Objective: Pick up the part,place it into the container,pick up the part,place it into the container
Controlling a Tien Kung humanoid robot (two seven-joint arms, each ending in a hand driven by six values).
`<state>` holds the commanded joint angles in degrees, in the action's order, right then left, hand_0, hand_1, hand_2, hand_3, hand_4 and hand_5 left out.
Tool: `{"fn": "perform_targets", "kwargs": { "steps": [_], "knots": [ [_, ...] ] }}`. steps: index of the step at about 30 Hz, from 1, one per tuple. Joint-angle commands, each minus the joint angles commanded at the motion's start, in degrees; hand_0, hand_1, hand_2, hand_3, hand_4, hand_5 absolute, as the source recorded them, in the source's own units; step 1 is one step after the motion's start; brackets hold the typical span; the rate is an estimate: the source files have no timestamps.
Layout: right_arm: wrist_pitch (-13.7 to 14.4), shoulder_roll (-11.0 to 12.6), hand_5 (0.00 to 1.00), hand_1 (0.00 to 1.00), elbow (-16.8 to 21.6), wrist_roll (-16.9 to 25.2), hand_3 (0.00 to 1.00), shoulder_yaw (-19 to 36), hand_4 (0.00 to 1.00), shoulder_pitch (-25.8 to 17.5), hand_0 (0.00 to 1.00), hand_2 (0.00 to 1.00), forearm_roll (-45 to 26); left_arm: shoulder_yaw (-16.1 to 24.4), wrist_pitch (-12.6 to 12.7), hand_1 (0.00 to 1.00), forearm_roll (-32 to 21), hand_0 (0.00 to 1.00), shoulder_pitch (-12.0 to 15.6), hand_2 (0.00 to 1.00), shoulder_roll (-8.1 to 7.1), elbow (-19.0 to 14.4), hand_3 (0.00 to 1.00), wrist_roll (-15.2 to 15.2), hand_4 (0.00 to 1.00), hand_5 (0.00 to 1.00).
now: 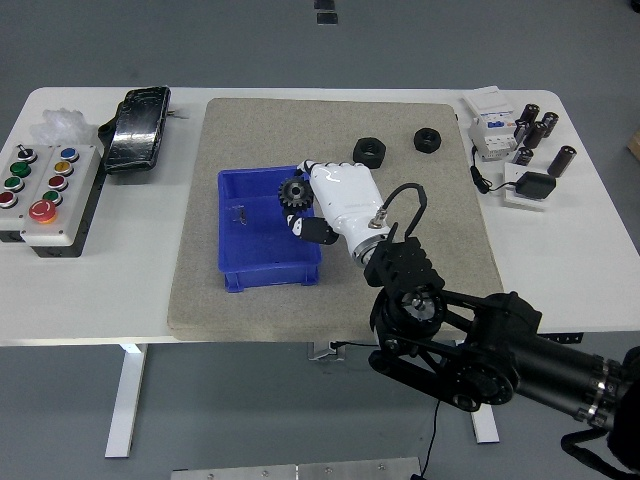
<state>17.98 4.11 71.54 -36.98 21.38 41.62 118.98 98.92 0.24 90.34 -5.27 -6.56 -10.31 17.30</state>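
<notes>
You had the white table (120, 300) laid with a grey mat (420, 290), and the blue container (245, 270) sat on the mat's left half, within the arm's reach. Your right hand (325, 205) hung over the container's right wall, fingers curled round a black gear (294, 191), held above the inside so it could drop cleanly. Two black nuts (368, 150) lay apart on the far mat, presumably waiting. I saw no second gear; the hand may have hidden it.
</notes>
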Motion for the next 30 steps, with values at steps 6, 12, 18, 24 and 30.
{"fn": "perform_targets", "kwargs": {
  "steps": [6,12,18,24,30],
  "knots": [
    [-2.60,-0.83,0.546,0.688,-0.59,0.00,0.774,-3.30,0.929,1.21,0.358,0.766,-2.57,-0.40,-0.07,0.641,-0.48,0.555,0.02,0.756,-0.16,0.00,0.596,-0.11,0.592,0.287],
    [-1.86,-1.14,0.581,0.731,-0.54,0.00,0.861,-3.63,0.984,1.19,0.364,0.843,-1.74,-0.42,-0.12,0.641,-0.40,0.555,0.08,0.755,-0.07,0.00,0.596,-0.07,0.593,0.287],
    [-0.39,-0.95,0.575,0.735,0.40,0.00,0.891,-0.81,0.995,-0.18,0.355,0.867,1.39,-0.24,-0.15,0.641,-0.09,0.555,0.20,0.753,-0.02,0.00,0.594,-0.04,0.592,0.290],
    [1.38,1.83,0.565,0.723,0.86,0.00,0.871,7.07,0.988,-5.45,0.347,0.841,4.57,-0.06,-0.13,0.641,0.07,0.555,0.31,0.753,0.06,0.00,0.595,-0.16,0.592,0.289],
    [2.85,5.10,0.570,0.705,-1.46,0.00,0.857,15.24,0.998,-10.81,0.337,0.817,0.36,0.59,-0.02,0.640,0.54,0.555,0.60,0.752,0.06,0.00,0.594,-0.04,0.591,0.289]
  ]
}}
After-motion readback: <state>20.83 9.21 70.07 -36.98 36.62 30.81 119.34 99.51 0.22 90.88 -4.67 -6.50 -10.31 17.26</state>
